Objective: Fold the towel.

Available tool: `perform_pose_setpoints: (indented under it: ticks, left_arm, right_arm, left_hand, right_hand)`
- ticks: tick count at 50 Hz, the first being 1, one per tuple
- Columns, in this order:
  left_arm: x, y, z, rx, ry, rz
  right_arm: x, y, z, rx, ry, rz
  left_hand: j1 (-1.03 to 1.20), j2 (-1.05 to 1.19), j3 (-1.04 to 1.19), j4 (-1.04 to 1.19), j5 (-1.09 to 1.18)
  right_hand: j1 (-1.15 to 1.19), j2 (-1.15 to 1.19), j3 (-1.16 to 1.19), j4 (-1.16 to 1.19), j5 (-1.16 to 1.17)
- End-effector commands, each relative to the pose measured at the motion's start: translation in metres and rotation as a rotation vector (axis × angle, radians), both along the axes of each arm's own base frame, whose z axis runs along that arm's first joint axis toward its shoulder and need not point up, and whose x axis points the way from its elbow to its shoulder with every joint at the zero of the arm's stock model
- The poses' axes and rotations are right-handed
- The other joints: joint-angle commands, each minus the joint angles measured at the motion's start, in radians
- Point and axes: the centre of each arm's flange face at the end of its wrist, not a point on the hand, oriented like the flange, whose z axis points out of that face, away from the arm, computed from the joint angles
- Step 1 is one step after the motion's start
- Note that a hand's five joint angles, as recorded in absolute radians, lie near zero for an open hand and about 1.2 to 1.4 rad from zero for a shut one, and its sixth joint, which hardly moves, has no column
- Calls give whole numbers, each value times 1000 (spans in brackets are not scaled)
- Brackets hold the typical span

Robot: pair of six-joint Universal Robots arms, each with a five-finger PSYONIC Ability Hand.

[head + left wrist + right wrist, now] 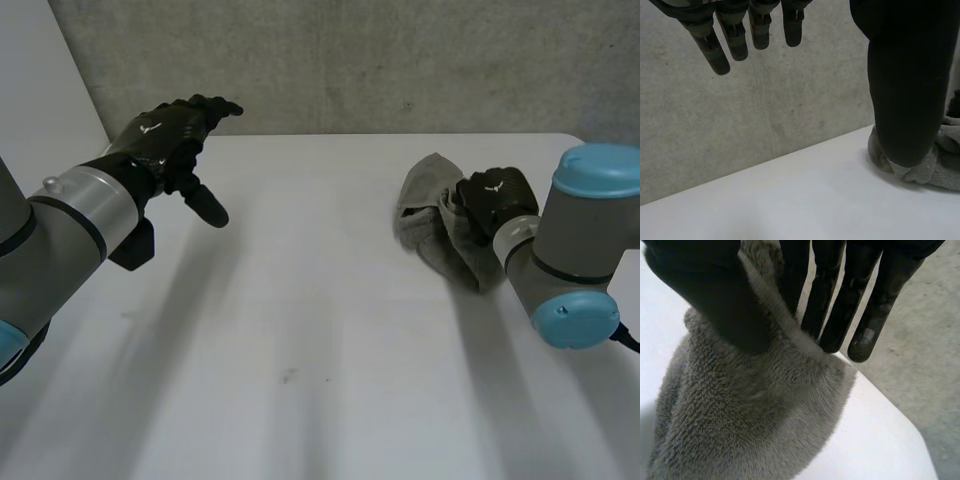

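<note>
The left hand [165,135] is hovering above the far left part of the bench [300,330]. Its fingers [735,42] are hanging straight and relaxed, the thumb is standing apart from them, and they are holding nothing. The towel [428,215] is lying well apart from this hand, off on its thumb side (in the left wrist view a grey bunch of it is peeking out from behind the thumb).

Moving rightward, the towel is sitting crumpled on the far right part of the bench. It is forming a narrow heap whose long axis is running from the far side back toward the right arm [570,250]. A corner and a clean edge are showing in the bunch.

The right hand [497,195] is resting on the heap's right side. In its wrist view the thumb is pressing into the pile from one side and the straight fingers [830,305] are standing on the other, so a raised ridge of cloth is being pinched between them.

The coming move is probably turning on this imbalance: the towel is lying entirely on the right hand's side. The left hand would have to be crossing the bench rightward before both hands could be spreading the cloth flat for a fold.
</note>
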Motion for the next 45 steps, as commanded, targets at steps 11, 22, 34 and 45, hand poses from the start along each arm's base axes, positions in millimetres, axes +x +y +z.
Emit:
perform_pose_setpoints:
  ticks: [11, 22, 34, 45]
  left_arm:
    - [-10, -17, -61, 133, -47, -17]
    - [-33, -22, -109, 154, -13, -117]
    - [-90, 8, -148, 261, 188, -333]
    - [-84, 8, -136, 242, 209, -260]
  right_arm:
    - [2, 47, 127, -210, -352, 149]
    - [34, 134, 164, -239, -411, 454]
    - [50, 178, 175, -149, -552, 576]
    - [32, 153, 183, -212, -553, 436]
  left_hand:
    - [6, 17, 14, 14, -25]
    - [3, 14, 11, 11, -28]
    - [87, 99, 96, 96, 56]
    - [1221, 1232, 1229, 1229, 1190]
  right_hand:
    - [460, 293, 299, 295, 327]
    - [460, 293, 299, 295, 327]
    - [460, 293, 299, 295, 327]
    - [460, 293, 299, 295, 327]
